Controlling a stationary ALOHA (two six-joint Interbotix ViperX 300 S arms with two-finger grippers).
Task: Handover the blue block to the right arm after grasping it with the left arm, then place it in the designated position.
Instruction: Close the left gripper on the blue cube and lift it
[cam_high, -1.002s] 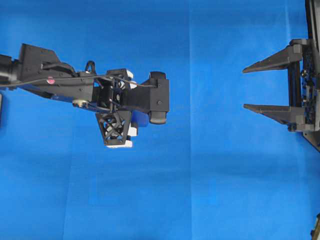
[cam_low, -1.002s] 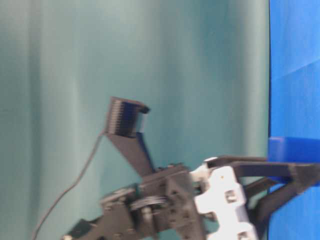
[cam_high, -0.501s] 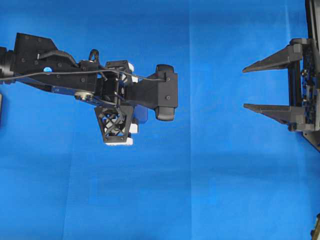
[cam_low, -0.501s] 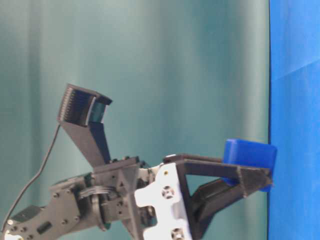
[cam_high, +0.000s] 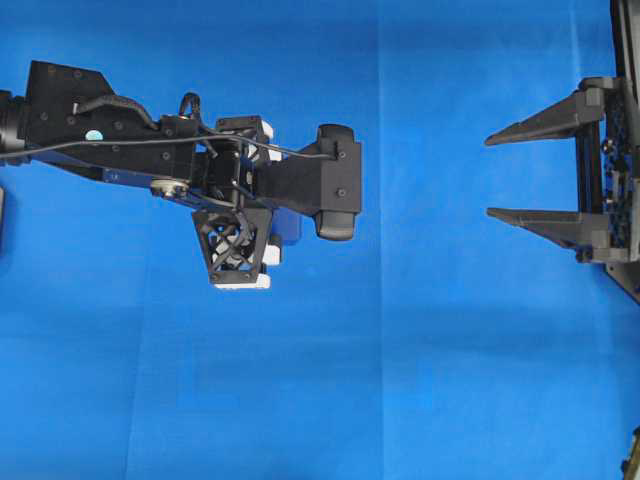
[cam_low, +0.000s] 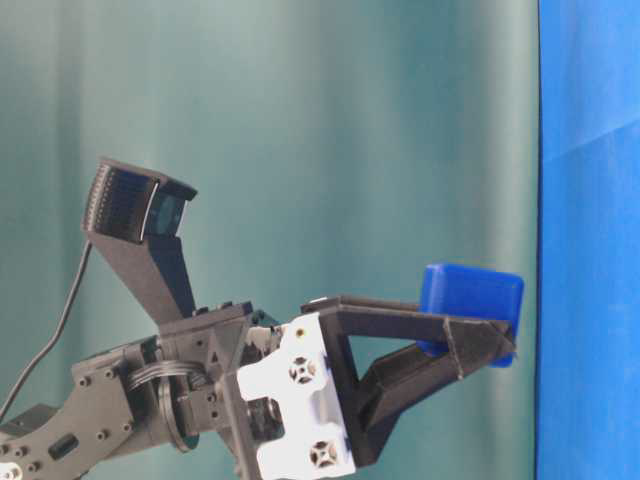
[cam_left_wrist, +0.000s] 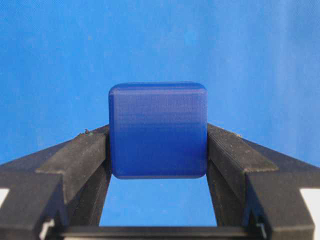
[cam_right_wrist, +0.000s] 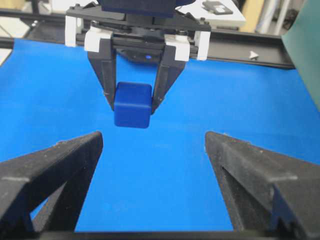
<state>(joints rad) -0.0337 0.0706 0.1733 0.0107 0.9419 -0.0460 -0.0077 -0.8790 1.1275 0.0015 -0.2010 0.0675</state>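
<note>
The blue block is a small dark-blue cube with rounded edges, pinched between the two black fingers of my left gripper. In the table-level view the block hangs off the cloth, held at the left gripper's fingertips. From the right wrist, the block hangs ahead, slightly left of centre. My right gripper is open and empty, and it points left from the right edge. The left arm hides most of the block from overhead. No mark shows the designated position.
Bright-blue cloth covers the table. A teal backdrop stands behind. A black frame rail runs along the far table edge. Open cloth lies between the two grippers.
My left gripper has lifted the blue block off the cloth. The right gripper has stayed still and open.
</note>
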